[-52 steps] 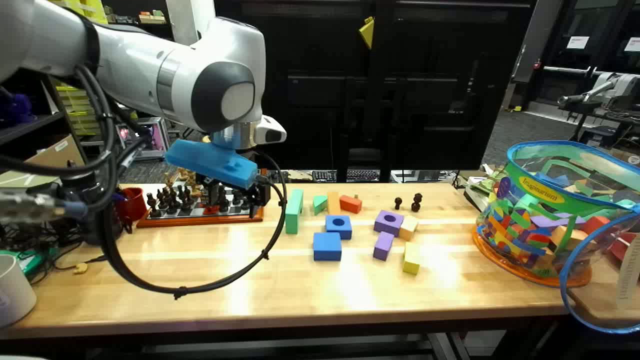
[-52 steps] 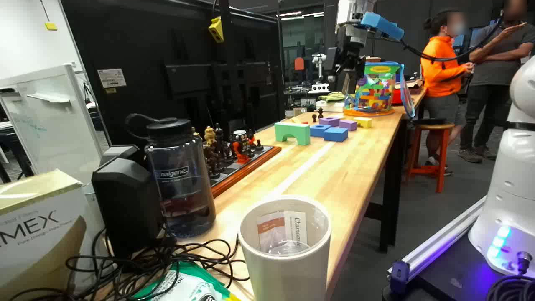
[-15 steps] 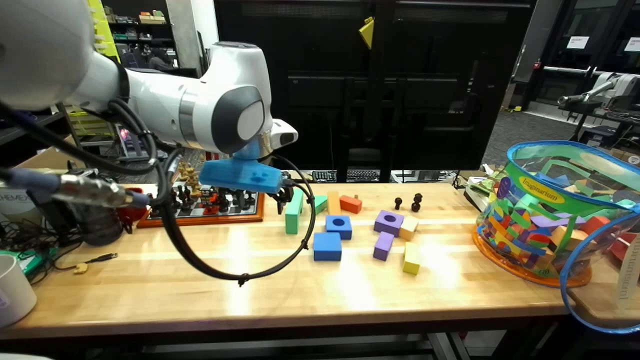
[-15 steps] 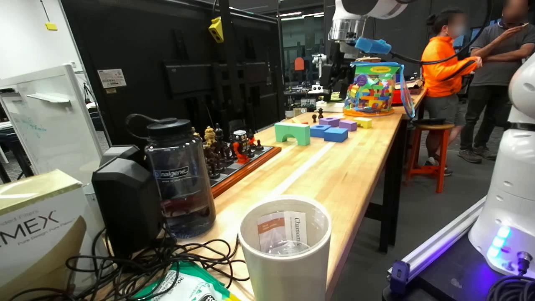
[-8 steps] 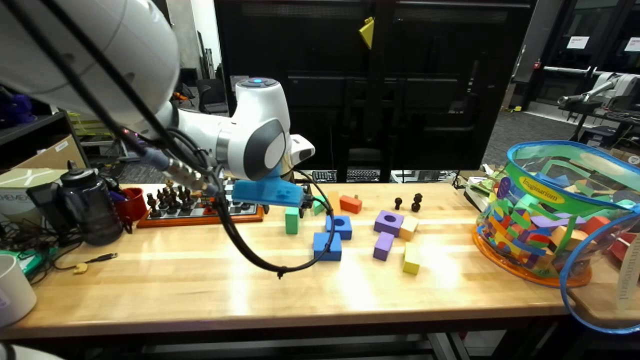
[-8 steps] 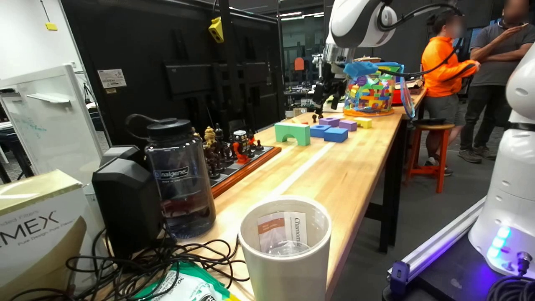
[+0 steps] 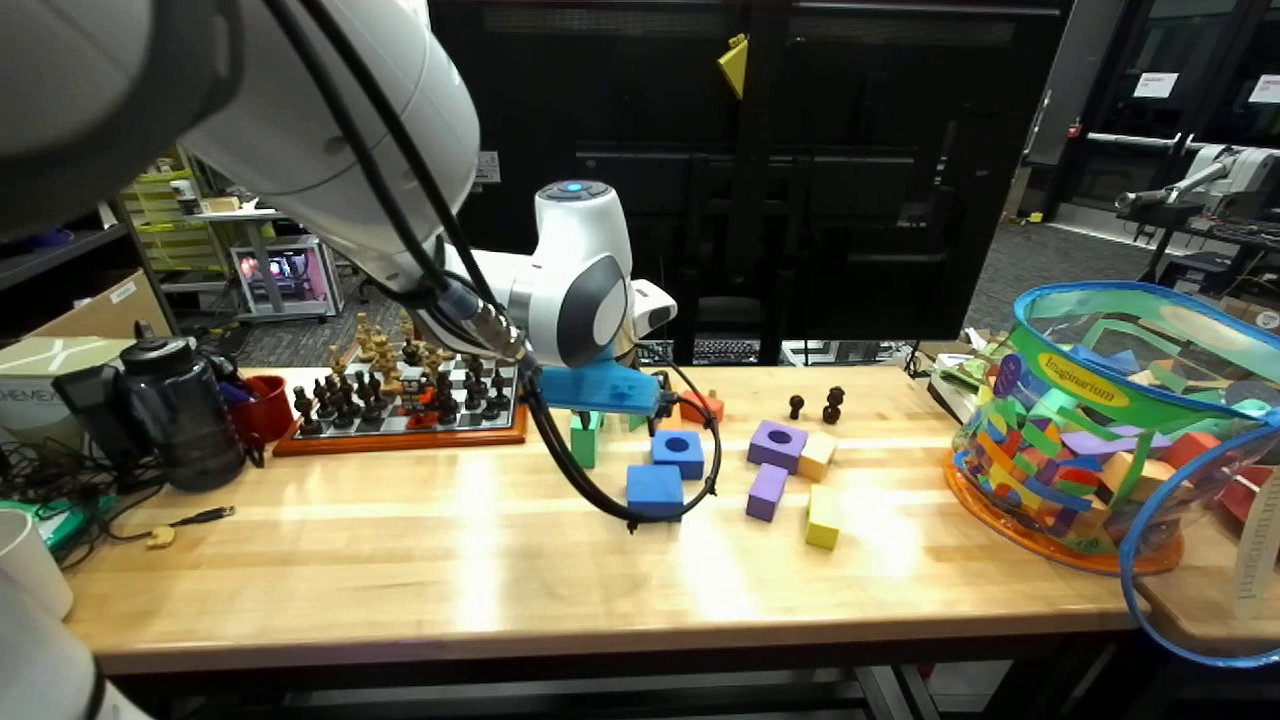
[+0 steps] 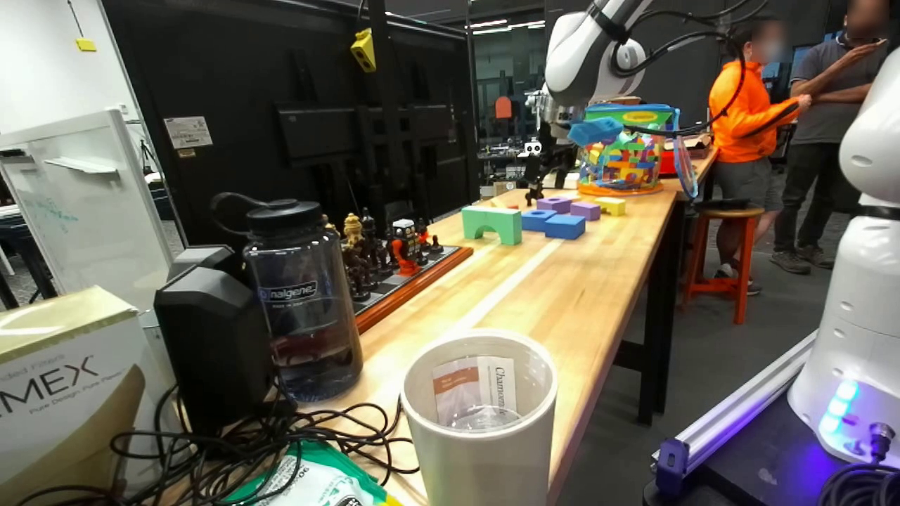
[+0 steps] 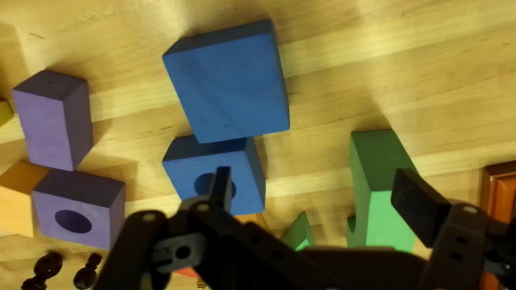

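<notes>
My gripper (image 9: 314, 177) stands open above the tabletop blocks with nothing between its fingers. In the wrist view, one fingertip overlaps the blue block with a round hole (image 9: 248, 183); the opposite one overlaps the green arch block (image 9: 387, 221). Whether either finger touches a block cannot be told. A solid blue block (image 9: 234, 84) lies beside the holed one. Partly behind the gripper are a green triangle (image 9: 301, 235) and a red block (image 7: 700, 407). Off to one side lie a purple block (image 9: 44, 125), a purple block with a hole (image 9: 76, 221), a tan block (image 9: 18, 205) and a yellow block (image 7: 823, 520).
A chessboard with pieces (image 7: 400, 441) sits beside the green arch. Two dark chess pieces (image 7: 832, 405) stand behind the purple blocks. A clear zip bin (image 7: 1085, 382) full of blocks stands at the table's end. A bottle (image 8: 302, 302), cables and a white cup (image 8: 481, 457) occupy the opposite end.
The arm has swung away from the chessboard toward the bin side and come lower, so the gripper is now over the green and blue blocks. The blocks have not moved; the gripper has stayed open.
</notes>
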You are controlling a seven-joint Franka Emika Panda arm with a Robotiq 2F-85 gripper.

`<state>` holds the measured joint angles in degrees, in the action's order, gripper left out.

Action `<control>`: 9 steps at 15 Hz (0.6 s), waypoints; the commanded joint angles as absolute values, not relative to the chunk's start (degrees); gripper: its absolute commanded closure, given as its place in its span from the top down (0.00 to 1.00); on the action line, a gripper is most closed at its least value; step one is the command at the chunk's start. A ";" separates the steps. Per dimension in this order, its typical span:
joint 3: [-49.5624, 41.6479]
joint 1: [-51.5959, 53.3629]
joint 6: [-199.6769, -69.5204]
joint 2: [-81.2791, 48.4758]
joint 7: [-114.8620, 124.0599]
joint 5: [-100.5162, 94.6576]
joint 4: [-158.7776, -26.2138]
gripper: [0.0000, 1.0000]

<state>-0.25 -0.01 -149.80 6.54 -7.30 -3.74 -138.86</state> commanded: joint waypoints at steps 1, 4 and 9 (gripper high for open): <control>-0.59 -0.42 -148.22 4.04 -8.20 -5.28 -135.40 1.00; -0.59 -0.19 -148.95 4.37 -7.46 -4.22 -136.31 1.00; -0.58 -0.18 -148.98 4.19 -7.44 -4.22 -136.33 1.00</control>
<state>-0.61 -0.17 -149.16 4.16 -7.47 -4.21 -136.41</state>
